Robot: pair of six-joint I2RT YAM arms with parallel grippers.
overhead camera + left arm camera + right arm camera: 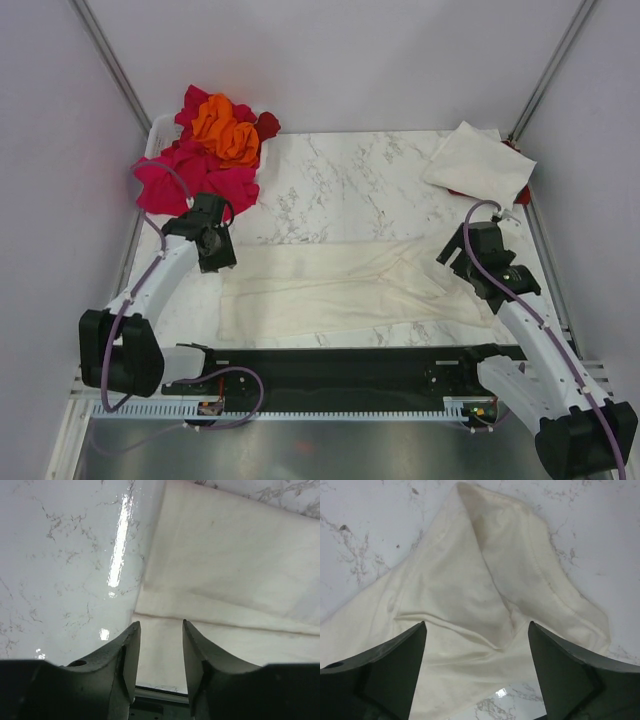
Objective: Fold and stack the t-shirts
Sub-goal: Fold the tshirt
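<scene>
White marble-look tabletop, glossy, so cloth may slide when dragged.

Long cream cotton t-shirt lies flat across the near half of the table, between the two arms and already folded lengthwise into a band. The left wrist view shows its stacked layers with offset edges.

Heap of magenta, orange and dark red tees at far left, unfolded. Folded cream tee at far right, with a bit of red showing under it.

Left gripper is over the band's left end, jaws parted by a narrow gap with nothing between them. Right gripper is over the right end, jaws spread wide and holding nothing, above a rumpled sleeve.

Risks:
- The left jaws pinch only the top layer, because the edges are staggered, and the fold peels open.
- The right gripper catches the sleeve alone and the body stays down, so the fold comes out skewed.
- The ends get lifted unevenly, which twists the band.
- The cloth slips on the slick surface.
</scene>
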